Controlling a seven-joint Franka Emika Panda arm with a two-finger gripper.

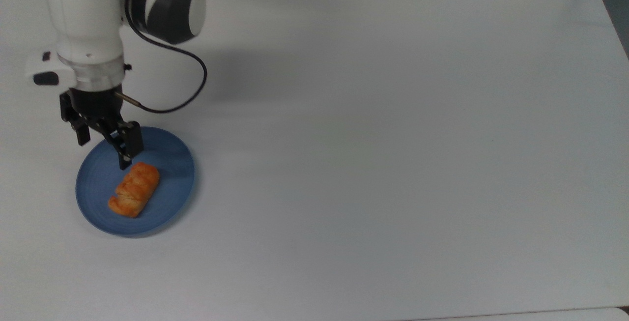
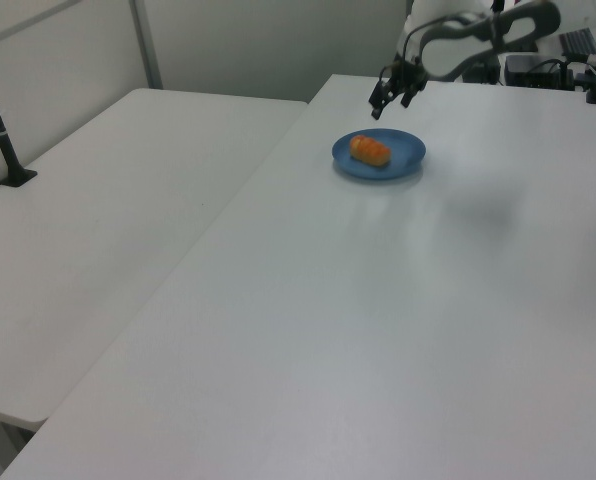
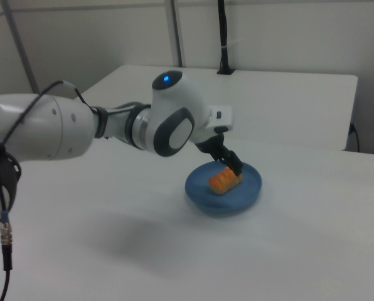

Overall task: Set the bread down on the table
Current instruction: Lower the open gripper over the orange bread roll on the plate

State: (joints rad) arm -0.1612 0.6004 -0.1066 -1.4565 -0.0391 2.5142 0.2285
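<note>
The bread (image 1: 134,189) lies on a plate (image 1: 172,161) near the top view's left edge of the table (image 1: 393,139). The gripper (image 1: 104,151) hangs over the plate's far rim, just beside the bread.

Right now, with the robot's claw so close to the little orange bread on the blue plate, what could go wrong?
The open black two-finger gripper hangs over the round blue plate's rim, short of the small ridged golden-orange bread roll. Closing here would probably miss or only nip the roll's end. Coming down here, a finger might hit the rim and tip or slide the plate across the smooth white table.
</note>
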